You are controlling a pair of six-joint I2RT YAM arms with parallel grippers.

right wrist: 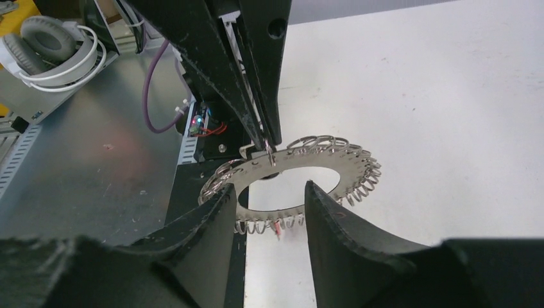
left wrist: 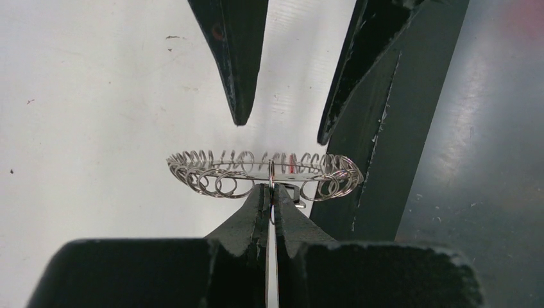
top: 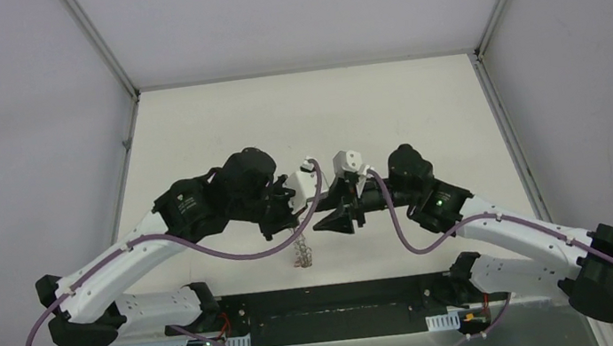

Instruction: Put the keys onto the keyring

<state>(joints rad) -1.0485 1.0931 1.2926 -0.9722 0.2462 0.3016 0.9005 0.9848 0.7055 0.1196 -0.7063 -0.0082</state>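
the left gripper [left wrist: 272, 190] is clamped on the ring [left wrist: 212, 178]. its two fingers are pressed together on the flat band at the ring's near side in the left wrist view. the ring is held up off the table [top: 304, 111]. from above it hangs edge-on just below the left gripper, between the two arms. in the left wrist view it lies nearly level, with wire loops standing out all round the band.

the right gripper [right wrist: 269, 187] faces the ring from the other side with its fingers [right wrist: 215, 218] apart. in its own view they stand either side of the ring's nearest edge, and the hole of the ring shows in the gap between them. i cannot tell whether they touch the loops. in the left wrist view their tips sit just beyond the ring, apart from it.

the keys [right wrist: 277, 227] show only as a small red and silver sliver among the loops, at the ring's edge closest to the right gripper. they are too small to tell whether they hang from a loop or only lie against it.

past the table edge, in the right wrist view, headphones [right wrist: 51, 45] rest on a grey metal bench [right wrist: 96, 167]. a purple cable [right wrist: 151, 96] runs down by the left arm.
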